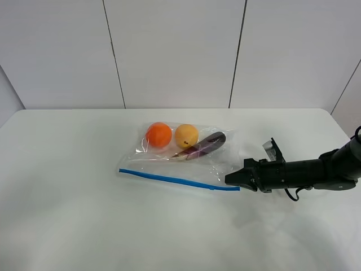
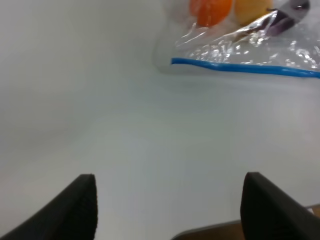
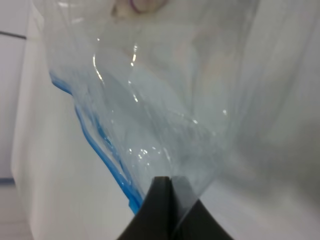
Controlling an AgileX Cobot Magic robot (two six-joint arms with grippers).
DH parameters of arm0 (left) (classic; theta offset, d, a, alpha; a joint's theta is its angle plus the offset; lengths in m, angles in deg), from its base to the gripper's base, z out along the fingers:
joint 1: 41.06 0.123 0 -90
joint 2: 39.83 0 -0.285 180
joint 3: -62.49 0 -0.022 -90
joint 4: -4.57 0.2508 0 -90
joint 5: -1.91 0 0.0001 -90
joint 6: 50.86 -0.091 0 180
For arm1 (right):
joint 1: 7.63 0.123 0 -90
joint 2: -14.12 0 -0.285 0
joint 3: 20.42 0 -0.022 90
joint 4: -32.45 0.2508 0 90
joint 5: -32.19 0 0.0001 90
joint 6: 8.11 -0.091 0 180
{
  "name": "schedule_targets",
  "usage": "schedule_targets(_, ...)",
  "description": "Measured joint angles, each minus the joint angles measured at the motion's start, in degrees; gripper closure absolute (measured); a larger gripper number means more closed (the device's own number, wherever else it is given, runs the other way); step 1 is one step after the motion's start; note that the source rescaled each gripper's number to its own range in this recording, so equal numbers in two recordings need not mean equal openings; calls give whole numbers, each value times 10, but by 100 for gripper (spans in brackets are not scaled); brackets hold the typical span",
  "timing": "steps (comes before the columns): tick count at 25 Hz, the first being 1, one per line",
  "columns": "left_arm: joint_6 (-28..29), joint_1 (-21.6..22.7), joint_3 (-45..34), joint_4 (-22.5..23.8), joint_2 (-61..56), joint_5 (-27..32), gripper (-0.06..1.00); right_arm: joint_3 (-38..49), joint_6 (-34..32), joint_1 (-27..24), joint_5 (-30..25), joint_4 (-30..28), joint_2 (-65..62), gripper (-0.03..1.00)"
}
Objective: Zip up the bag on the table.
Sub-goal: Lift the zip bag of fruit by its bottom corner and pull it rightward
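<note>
Your right gripper (image 1: 228, 180) is pinched together on the right near corner of the bag (image 1: 169, 164), at the end of its blue zipper strip (image 1: 169, 179). The bag lies flat mid-table (image 1: 67, 214), with the produce (image 1: 159, 135) at its far side. Your left gripper (image 2: 169, 192) hangs spread wide, well apart from the bag.

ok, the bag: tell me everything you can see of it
The bag is clear, crinkly plastic, lying flat on the white table. A blue zipper strip runs along its near long edge. Inside, at the far side, sit an orange round fruit, a yellow one and a dark purple eggplant-like piece. The right gripper is shut on the corner at the strip's right end.
</note>
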Motion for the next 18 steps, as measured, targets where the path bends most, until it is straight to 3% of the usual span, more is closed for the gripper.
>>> schedule_targets(2, -72, 0, 6, -43, 0, -17, 1, 1, -6, 0, 13, -6, -17, 97)
schedule_targets(8, -470, 0, 7, -222, 14, -71, 1, 1, -33, 0, 17, -18, -72, 97)
schedule_targets(10, -564, 0, 7, -262, 44, -84, 1, 1, -45, 0, 18, -30, -85, 97)
schedule_targets(18, -828, 0, 7, -395, 239, -154, 1, 1, -62, 0, 12, -45, -98, 97)
